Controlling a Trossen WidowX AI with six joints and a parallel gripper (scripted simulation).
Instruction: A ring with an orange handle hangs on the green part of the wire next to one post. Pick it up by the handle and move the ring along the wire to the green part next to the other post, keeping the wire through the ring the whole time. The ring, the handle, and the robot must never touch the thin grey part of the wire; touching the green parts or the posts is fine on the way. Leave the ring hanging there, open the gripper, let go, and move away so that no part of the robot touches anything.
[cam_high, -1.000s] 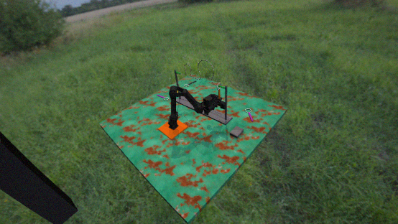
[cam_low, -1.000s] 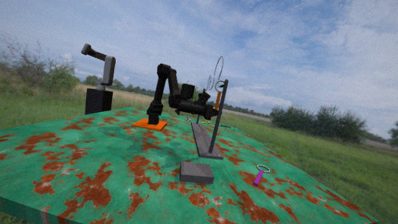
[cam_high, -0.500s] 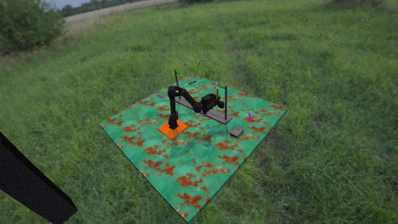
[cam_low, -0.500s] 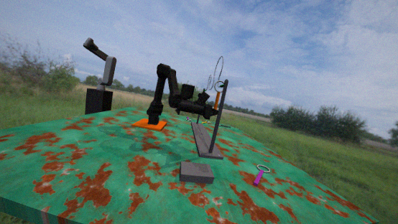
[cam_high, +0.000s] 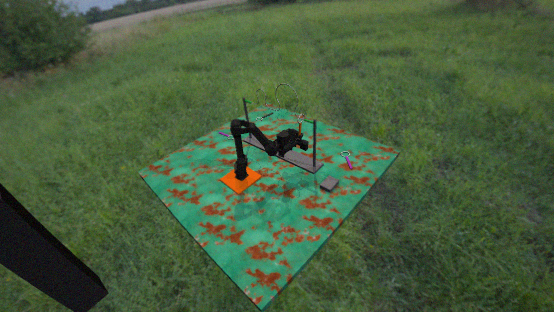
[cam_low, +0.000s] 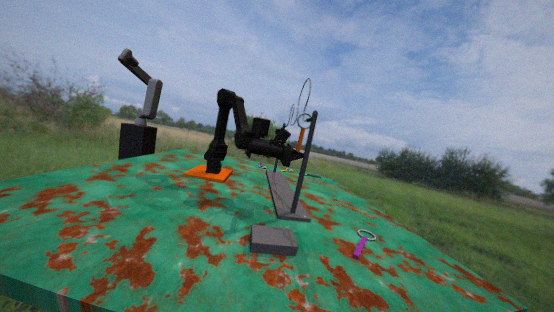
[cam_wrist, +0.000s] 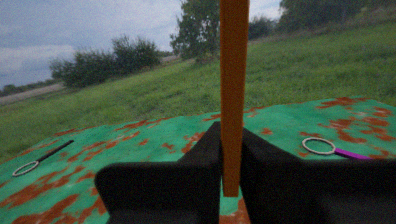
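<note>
The orange handle stands nearly upright between the fingers of my gripper, which is shut on its lower part. The pale ring on top of the handle is up at the wire near the inner end of the green part by the near post. The wire seems to pass through the ring; whether they touch is too small to tell. The thin grey wire rises in loops towards the far post, which has its own green part.
The posts stand on a grey base plate. A grey block lies near the near post. A purple-handled ring and a black-handled ring lie on the mat. Another arm stands on a black pedestal.
</note>
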